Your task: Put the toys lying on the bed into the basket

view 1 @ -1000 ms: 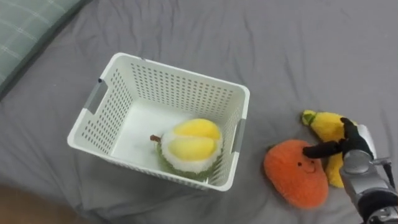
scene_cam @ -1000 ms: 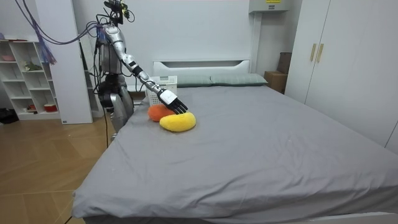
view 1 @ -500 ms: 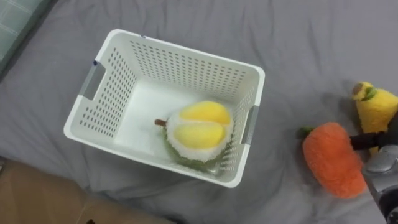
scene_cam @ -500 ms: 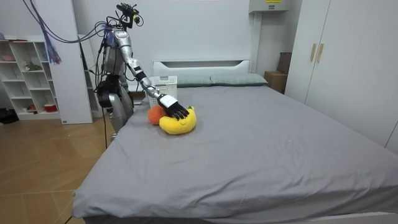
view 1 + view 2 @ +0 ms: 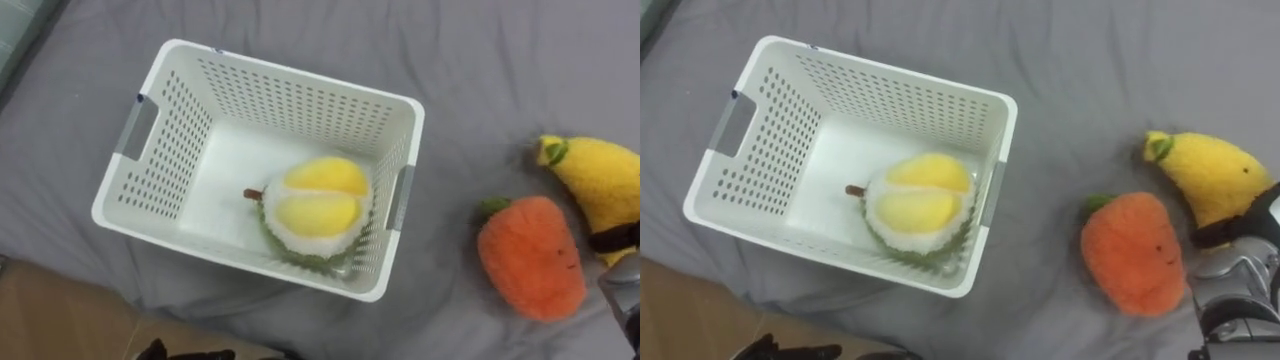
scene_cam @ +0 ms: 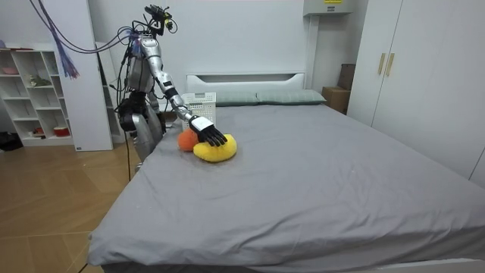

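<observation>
Near bed edge, just above wood floor: white basket, wide grey sheet open beyond. Holds 1 durian plush. Right of basket, apart: orange plush, yellow plush just beside. On yellow plush: right hand, fingers straight, slightly spread, lying across top.

A white shelf unit stands on the wooden floor at the room view's left, and the items on its shelves are too small to tell. A white wardrobe with two doors stands at the room view's right. Grey pillows lie against a white headboard, and a brown piece, perhaps a nightstand, stands just beside them.
</observation>
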`<state>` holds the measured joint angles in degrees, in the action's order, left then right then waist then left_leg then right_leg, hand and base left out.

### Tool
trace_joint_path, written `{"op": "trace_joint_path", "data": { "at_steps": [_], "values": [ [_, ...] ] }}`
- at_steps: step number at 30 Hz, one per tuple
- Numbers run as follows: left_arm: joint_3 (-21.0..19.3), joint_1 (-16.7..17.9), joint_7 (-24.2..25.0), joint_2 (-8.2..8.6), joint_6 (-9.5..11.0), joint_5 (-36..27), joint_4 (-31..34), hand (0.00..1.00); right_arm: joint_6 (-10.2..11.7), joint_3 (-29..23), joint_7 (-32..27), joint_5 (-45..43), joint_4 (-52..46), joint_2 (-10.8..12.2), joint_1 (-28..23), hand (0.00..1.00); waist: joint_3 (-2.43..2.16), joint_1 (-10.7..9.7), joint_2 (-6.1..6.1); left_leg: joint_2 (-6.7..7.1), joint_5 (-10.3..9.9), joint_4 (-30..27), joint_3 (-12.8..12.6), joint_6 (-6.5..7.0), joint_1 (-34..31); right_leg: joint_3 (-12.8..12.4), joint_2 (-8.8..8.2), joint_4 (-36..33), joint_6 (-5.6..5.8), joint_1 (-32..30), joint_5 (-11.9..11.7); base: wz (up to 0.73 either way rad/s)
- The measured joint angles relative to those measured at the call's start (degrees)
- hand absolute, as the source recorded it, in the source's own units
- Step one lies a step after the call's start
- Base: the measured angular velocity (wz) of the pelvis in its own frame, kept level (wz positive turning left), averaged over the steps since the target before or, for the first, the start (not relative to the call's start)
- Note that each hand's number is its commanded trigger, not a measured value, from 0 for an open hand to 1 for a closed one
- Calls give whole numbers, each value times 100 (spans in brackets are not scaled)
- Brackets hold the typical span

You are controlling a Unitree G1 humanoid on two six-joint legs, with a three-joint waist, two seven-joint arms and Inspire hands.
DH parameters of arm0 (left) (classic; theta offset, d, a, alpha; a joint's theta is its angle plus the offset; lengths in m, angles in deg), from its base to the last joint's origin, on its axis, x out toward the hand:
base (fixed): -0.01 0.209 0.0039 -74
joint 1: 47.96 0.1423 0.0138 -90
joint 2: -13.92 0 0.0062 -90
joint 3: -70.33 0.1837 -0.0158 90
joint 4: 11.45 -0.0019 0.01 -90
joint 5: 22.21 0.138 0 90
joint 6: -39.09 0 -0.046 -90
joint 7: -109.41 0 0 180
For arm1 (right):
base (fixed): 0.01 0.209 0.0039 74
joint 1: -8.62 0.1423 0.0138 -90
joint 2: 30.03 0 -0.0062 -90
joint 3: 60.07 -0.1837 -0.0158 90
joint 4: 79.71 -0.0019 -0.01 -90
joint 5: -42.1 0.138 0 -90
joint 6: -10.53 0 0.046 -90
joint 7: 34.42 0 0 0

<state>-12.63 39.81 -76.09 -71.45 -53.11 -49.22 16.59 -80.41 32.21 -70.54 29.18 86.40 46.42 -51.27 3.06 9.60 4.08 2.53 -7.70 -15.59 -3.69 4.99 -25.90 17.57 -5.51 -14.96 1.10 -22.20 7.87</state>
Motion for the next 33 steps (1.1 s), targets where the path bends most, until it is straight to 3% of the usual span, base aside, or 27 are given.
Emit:
{"op": "trace_joint_path", "data": {
  "at_steps": [5, 15, 16, 17, 18, 24, 27, 33],
  "values": [
    [-6, -11, 1, -63, 0, 3, 4, 0, -40, 32, 0, -117, -2, -124, 3, 0, 5, 2, 14, -8, 1, -63, -27, 3, -87, -23, -14, -92, -2, -112, -2, -1],
    [-1, -58, 25, -110, -2, -45, -47, 0, -42, 157, 0, -114, 20, -134, 1, 1, 4, 18, -2, -11, 0, -202, 6, 4, -235, 1, -10, -128, -14, -181, -9, 2],
    [-1, -58, 26, -110, -2, -45, -50, 0, -43, 157, 0, -113, 23, -134, 0, 69, 4, 24, -3, -11, 0, -203, 10, 4, -237, 5, -10, -128, -16, -181, -10, 4],
    [-1, -58, 27, -110, -2, -48, -58, 0, -42, 157, 0, -110, 22, -134, 0, 79, 4, 37, -9, -12, 0, -207, 18, 4, -241, 15, -8, -129, -19, -181, -12, 4],
    [-1, -59, 25, -110, -2, -54, -62, 0, -41, 157, -2, -102, 21, -134, 1, 100, 8, 39, -20, -13, 0, -213, 37, 4, -254, 39, -9, -133, -21, -185, -13, 6],
    [218, -151, 7, -106, 5, -170, -18, 0, 52, 158, -70, 29, 14, -135, 26, 100, 10, 40, -123, -16, 9, -254, 61, 19, -434, 108, -50, -253, -23, -394, -12, 3],
    [214, -203, 22, -104, 36, -168, 1, 0, 85, 151, -163, 45, -4, -138, 60, 100, 6, 142, -142, -28, 10, -271, -51, 21, -489, -24, -54, -333, -23, -520, -10, -16],
    [221, -236, 106, -107, 92, -171, 36, 0, 47, 352, -165, 173, -14, -144, 181, 100, 14, 176, -184, -41, 10, -271, -86, 21, -523, -30, -98, -444, -54, -621, 18, -5]
  ]
}}
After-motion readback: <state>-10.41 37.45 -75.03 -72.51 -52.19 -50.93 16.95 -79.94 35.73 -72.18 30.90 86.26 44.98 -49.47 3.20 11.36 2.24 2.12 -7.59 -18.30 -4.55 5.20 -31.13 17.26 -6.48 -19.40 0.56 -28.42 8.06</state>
